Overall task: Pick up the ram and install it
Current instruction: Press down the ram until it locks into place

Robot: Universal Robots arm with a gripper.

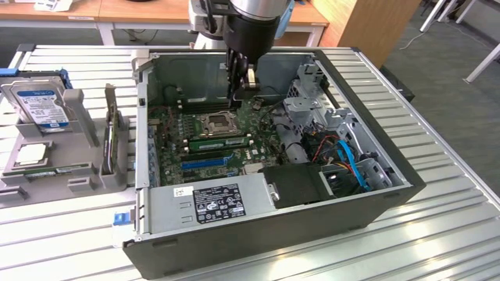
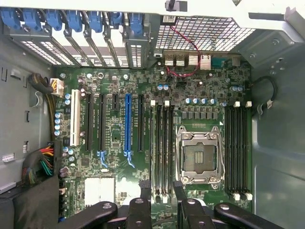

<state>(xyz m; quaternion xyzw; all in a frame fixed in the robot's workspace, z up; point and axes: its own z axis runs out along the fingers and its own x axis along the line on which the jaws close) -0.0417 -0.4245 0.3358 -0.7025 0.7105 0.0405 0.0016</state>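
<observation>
Claw [image 1: 240, 93]: inside the open computer case [image 1: 367, 193], hanging above the motherboard [image 2: 200, 95]. In the wrist view its fingers [image 2: 141, 200] stand spread, with nothing pinched between them. I read it as empty.

Ram [image 1: 219, 142]: a long green stick standing on edge on the motherboard, between the processor socket [image 1: 219, 123] and the blue slot [image 1: 207, 162]. It looks seated in a slot, though I cannot confirm that the latches are closed.

Long axis: the ram runs from the exterior view's left to the exterior view's right, parallel to the blue slot and to the socket's near edge.

Key relation: in the exterior view the claw appears over the far side of the socket, with the ram on the near side, below it. The claw hangs high, so that offset may be partly due to the viewing angle. In the wrist view the bank of dark memory slots [image 2: 162, 143] beside the socket runs straight toward the gap between the fingers. I judge the gap to be set across the stick's thin dimension, in line with its length.

From straight above I cannot tell which slot in that bank is filled.

Outside the case, at the exterior view's left: a grey rack [image 1: 78, 178] with a hard drive [image 1: 39, 105] and a spare stick [image 1: 56, 171] standing on edge, well apart from the claw.
</observation>
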